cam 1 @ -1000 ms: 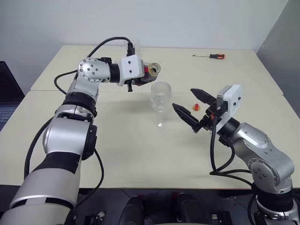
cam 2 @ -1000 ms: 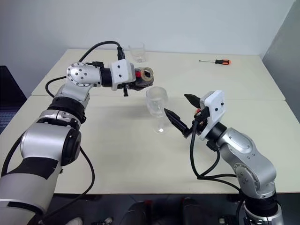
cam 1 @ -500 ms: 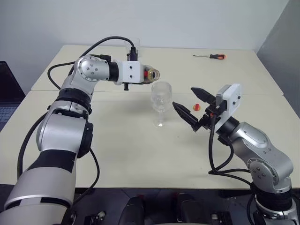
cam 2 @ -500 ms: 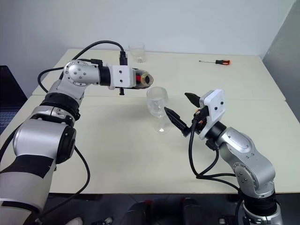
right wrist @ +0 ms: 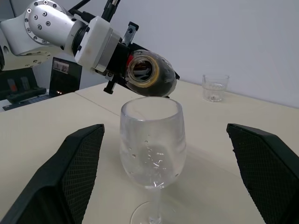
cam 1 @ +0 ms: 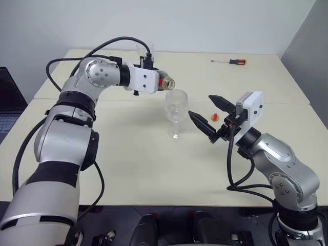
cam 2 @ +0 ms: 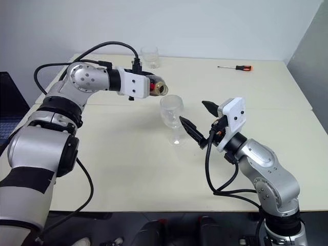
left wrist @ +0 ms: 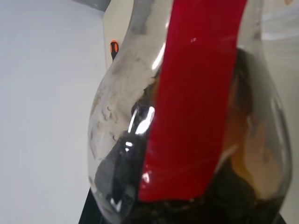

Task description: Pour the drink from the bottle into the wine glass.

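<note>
My left gripper (cam 1: pixel 159 82) is shut on the bottle (cam 1: pixel 165 82), a small clear one with a red band (left wrist: pixel 196 93). It lies nearly on its side, and its open mouth (right wrist: pixel 142 70) sits just above and behind the rim of the wine glass (cam 1: pixel 176 105). The dark drink (left wrist: pixel 224 205) pools inside the bottle. The tall stemmed glass stands on the table, its bowl (right wrist: pixel 152 149) clear with a few droplets. My right gripper (cam 1: pixel 200 106) is open just right of the glass, both fingers pointing toward it without touching. A small red-and-yellow cap (cam 1: pixel 214 117) lies on the table behind that gripper.
A short clear tumbler (cam 2: pixel 149 56) stands at the back of the cream table (cam 1: pixel 143 169). A screwdriver with an orange and black handle (cam 1: pixel 231 61) lies at the far right. A dark object (cam 1: pixel 7 102) sits beyond the table's left edge.
My left wrist has rolled and its elbow has lifted, turning the bottle while it stays by the glass rim. The right arm and the glass have not moved.
</note>
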Motion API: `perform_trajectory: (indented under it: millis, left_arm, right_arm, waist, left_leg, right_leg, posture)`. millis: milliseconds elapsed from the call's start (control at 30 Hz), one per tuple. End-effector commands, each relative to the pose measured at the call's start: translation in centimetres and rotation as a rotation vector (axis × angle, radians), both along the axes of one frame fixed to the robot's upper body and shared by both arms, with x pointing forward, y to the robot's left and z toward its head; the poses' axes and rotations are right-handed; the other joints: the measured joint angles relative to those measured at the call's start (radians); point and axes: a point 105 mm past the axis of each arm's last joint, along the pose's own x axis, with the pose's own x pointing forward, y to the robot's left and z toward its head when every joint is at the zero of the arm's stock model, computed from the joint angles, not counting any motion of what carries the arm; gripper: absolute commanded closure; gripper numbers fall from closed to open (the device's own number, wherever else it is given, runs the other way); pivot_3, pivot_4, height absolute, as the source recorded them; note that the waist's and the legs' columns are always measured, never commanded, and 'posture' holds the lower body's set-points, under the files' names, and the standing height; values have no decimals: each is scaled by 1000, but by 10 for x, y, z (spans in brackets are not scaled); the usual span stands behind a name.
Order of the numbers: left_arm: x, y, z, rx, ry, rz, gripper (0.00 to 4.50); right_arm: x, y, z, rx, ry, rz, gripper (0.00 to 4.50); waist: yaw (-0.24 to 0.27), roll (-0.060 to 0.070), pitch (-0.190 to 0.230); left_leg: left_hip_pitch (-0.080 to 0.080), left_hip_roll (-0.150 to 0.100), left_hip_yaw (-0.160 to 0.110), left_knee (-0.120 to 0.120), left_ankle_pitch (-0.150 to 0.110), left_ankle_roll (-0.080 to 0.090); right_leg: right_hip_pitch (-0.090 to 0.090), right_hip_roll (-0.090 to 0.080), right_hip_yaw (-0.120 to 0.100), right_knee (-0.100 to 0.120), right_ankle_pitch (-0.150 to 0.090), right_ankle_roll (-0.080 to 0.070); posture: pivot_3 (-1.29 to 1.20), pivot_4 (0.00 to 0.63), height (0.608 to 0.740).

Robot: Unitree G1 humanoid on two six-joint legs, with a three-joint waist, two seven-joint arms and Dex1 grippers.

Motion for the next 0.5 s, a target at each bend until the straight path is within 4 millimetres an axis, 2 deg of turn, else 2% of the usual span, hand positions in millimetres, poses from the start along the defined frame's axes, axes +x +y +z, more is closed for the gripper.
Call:
perform_trajectory:
  millis: [33,500]
  left_arm:
    - [-2,-3,28,-11,-107,-17,3182]
    - [0,-2,35,46,-182,-4,3182]
  right_arm:
    - [-3,1,9,5,-42,2,0]
    - [-5,2,7,0,-35,9,0]
  waist:
    - [0,0,0]
    - [0,0,0]
  left_leg:
    - [0,0,0,0,0,0]
    - [0,0,0,0,0,0]
  right_leg:
    - [0,0,0,0,0,0]
    - [0,0,0,0,0,0]
  posture:
    - [0,150,740]
    - [0,150,740]
